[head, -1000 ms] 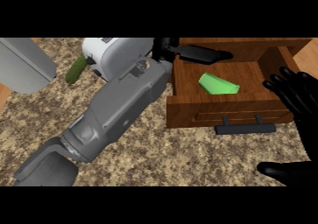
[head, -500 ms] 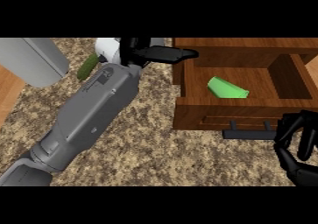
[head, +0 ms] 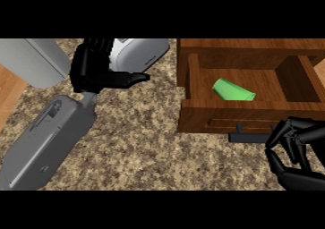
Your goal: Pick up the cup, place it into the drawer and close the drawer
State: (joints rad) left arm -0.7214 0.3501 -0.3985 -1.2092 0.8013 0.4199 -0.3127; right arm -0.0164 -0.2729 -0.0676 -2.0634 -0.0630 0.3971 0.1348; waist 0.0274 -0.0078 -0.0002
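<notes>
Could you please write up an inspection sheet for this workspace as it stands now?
Surface: speckled stone counter, with wood showing at the left edge.
Job's things: green cup lies on its side inside the open wooden drawer; dark drawer handle faces the robot.
Clutter: grey appliance at the top; grey box at the upper left.
Hands: left hand open over the counter, holding nothing; right hand curled beside the handle, contact unclear.
Cables: nothing seen.
Surroundings: nothing seen.

Left hand (head: pixel 95 67) fingers straight, right hand (head: pixel 298 154) fingers curled
</notes>
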